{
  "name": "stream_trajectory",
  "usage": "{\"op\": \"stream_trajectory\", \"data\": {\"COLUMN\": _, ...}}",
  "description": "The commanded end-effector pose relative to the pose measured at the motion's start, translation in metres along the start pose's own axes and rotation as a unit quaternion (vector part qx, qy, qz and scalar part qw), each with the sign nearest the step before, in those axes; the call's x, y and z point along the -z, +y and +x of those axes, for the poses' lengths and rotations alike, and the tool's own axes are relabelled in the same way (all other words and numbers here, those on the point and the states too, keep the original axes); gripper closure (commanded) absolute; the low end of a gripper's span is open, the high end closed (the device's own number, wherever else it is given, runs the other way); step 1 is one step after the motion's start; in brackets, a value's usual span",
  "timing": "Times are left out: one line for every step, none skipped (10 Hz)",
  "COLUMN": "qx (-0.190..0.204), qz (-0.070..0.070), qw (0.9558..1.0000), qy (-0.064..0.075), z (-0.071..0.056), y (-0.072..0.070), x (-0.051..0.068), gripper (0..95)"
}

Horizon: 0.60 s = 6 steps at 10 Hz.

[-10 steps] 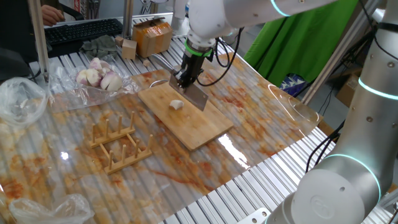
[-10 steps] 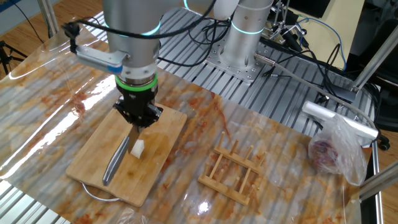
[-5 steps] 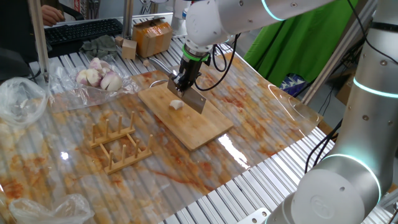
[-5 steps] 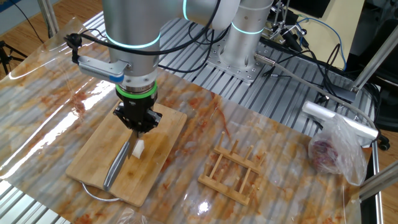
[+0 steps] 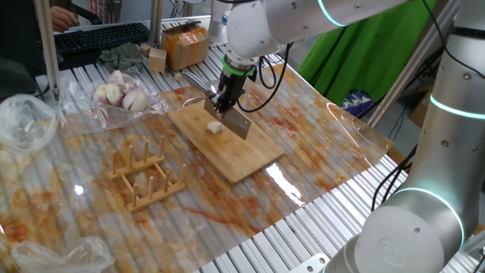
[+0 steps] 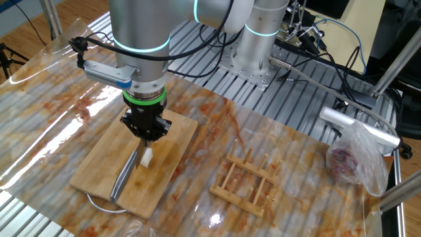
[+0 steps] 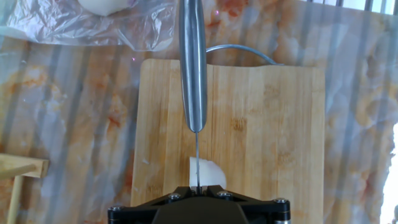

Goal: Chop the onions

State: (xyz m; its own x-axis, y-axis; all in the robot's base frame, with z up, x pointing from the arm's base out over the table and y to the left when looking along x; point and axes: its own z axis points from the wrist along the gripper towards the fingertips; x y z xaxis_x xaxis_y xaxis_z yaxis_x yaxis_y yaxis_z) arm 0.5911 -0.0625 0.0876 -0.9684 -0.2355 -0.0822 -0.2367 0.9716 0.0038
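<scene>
I see my gripper (image 6: 147, 135) fully closed on the knife (image 7: 193, 68), its blade resting on the onion chunk (image 7: 205, 173), which lies on the wooden board (image 7: 273, 137).

The desk (image 5: 318, 136) wears a clear plastic sheet smeared with reddish-orange stains, metal slats showing at its edges. In the middle lies a wooden cutting board (image 5: 242, 155), flat, a thin wire loop poking out past one short end in the hand view. Just beside it sits a small wooden slotted rack (image 5: 144, 178), pegs up, apart from the board. Toward the far corner a crumpled clear bag (image 5: 114, 102) rests on the sheet with round pinkish-white bulbs (image 5: 120, 89) inside. In the other fixed view, another plastic bag (image 6: 358, 158) with something dark red in it sits at the desk's edge.
</scene>
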Motion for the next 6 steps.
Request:
{"op": "stream_trajectory", "data": {"qx": 0.000, "qz": 0.000, "qw": 1.0000, "qy": 0.000, "z": 0.0007, "y": 0.0002, "x": -0.0012, "gripper": 95.0}}
{"op": "stream_trajectory", "data": {"qx": 0.000, "qz": 0.001, "qw": 1.0000, "qy": -0.002, "z": 0.0011, "y": 0.0003, "x": -0.0028, "gripper": 95.0}}
{"op": "stream_trajectory", "data": {"qx": 0.000, "qz": 0.001, "qw": 1.0000, "qy": -0.002, "z": 0.0011, "y": 0.0002, "x": -0.0031, "gripper": 95.0}}
{"op": "stream_trajectory", "data": {"qx": 0.000, "qz": 0.001, "qw": 1.0000, "qy": -0.002, "z": 0.0013, "y": 0.0002, "x": -0.0035, "gripper": 95.0}}
{"op": "stream_trajectory", "data": {"qx": 0.000, "qz": 0.002, "qw": 1.0000, "qy": -0.004, "z": 0.0015, "y": 0.0000, "x": -0.0058, "gripper": 95.0}}
{"op": "stream_trajectory", "data": {"qx": 0.000, "qz": 0.002, "qw": 1.0000, "qy": -0.006, "z": 0.0017, "y": 0.0000, "x": -0.0073, "gripper": 95.0}}
